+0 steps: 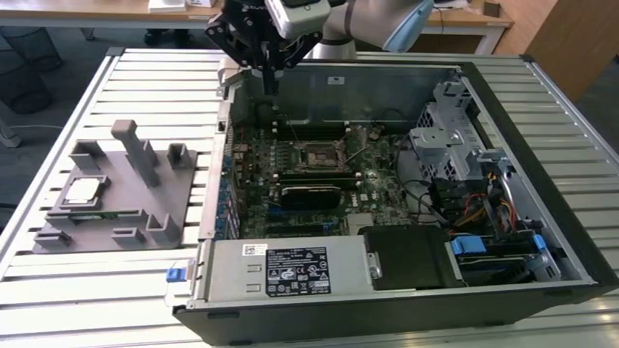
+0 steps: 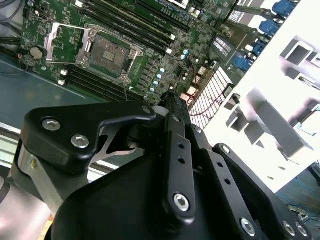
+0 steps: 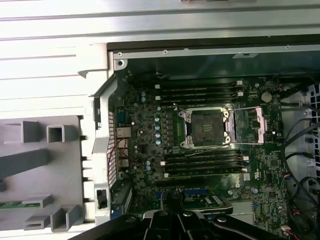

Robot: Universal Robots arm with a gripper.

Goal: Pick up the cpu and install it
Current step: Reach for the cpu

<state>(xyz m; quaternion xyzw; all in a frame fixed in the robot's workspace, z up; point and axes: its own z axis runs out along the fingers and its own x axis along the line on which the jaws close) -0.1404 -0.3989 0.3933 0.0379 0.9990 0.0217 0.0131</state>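
The cpu (image 1: 82,191) lies flat with its silvery plate up on a gray holder block (image 1: 116,217), outside the open computer case (image 1: 541,239) and just off the case's side at the exterior view's left. It is square, so it has no real long axis. Its edges run roughly in line with the holder block's edges, and nothing is touching it.

Just beside the cpu on the same block, reaching nearer the case, a thin green memory stick (image 1: 97,215) lies in a slot with its length running toward the case.

Inside the case, near the middle of the green motherboard (image 3: 145,165), sits the black-framed socket (image 3: 207,127). It holds no chip, and its metal retaining frame (image 3: 262,125) is swung open and stands tilted up beside it.

The gripper (image 1: 271,88) hangs above the case's far wall, toward the corner nearest the holder block and well apart from the cpu. Its two black fingers are pressed together into a narrow point with nothing between them. In both wrist views the tip (image 2: 171,97) (image 3: 172,199) points down at the motherboard inside the case, off to one side of the socket.

The case and holder block both rest on a slatted metal table (image 1: 145,72).
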